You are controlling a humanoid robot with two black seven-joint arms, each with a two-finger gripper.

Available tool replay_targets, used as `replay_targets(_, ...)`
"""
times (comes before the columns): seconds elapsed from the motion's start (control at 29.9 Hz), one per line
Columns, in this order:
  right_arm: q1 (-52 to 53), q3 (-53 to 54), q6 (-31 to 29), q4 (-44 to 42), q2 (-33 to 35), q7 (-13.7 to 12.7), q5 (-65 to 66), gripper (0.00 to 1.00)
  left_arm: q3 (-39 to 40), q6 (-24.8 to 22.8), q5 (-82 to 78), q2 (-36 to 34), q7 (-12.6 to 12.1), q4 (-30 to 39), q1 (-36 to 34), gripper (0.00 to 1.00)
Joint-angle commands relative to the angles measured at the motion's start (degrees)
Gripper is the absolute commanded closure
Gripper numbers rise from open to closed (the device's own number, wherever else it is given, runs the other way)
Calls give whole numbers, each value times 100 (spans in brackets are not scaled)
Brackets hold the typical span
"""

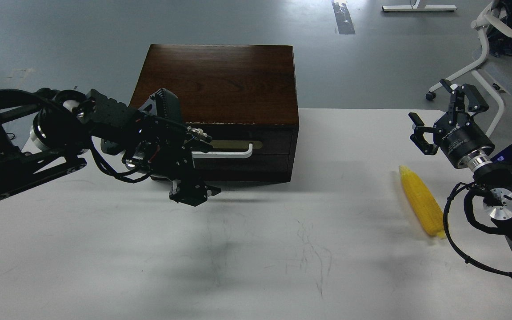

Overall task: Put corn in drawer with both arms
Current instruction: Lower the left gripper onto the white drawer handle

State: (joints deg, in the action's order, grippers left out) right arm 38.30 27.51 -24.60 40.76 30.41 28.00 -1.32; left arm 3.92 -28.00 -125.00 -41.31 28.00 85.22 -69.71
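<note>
A grey floor is filling the background, and in front of it a pale, scuffed counter (256, 258) is carrying everything I am working with. The biggest thing on it is the dark brown wooden box (220, 84), sitting at the far edge just beyond my left claw. Its drawer (274, 142) is sitting flush in the front face, fully closed, with the brass plate (238, 144) and the white bar handle (229, 154) running across it.

My left arm (38, 138) is reaching in low across the box front. The left claw (194, 192) is hanging just below and slightly short of the near end of the handle, pointing down toward the counter. It is dark and seen end-on, so I cannot tell whether its fingers are spread or closed; it is not visibly touching the handle.

My right arm (500, 195) is sitting at the counter's right edge. The right claw (442, 118) is raised and released, fingers spread wide, gripping nothing.

The corn (420, 200) is lying flat on the counter below the right claw and slightly to its left, well apart from the left claw and the box, its narrow tip pointing away from me.
</note>
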Motion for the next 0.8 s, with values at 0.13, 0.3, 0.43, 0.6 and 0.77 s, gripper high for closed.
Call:
replay_targets(0.13,-7,0,-1,2,0,0,0,0,-93,0,0,9,0,-207,-7,2)
replay_targets(0.3,-7,0,-1,2,0,0,0,0,-93,0,0,9,0,-207,-51,2)
replay_targets(0.43,-24,0,-1,2,0,0,0,0,-93,0,0,9,0,-216,-60,2)
replay_targets(0.6,-42,0,-1,-7,9,0,0,0,-84,0,0,18,0,-330,-130,2)
replay_targets(0.77,-51,0,-1,-7,0,0,0,0,-84,0,0,79,0,-462,-148,2)
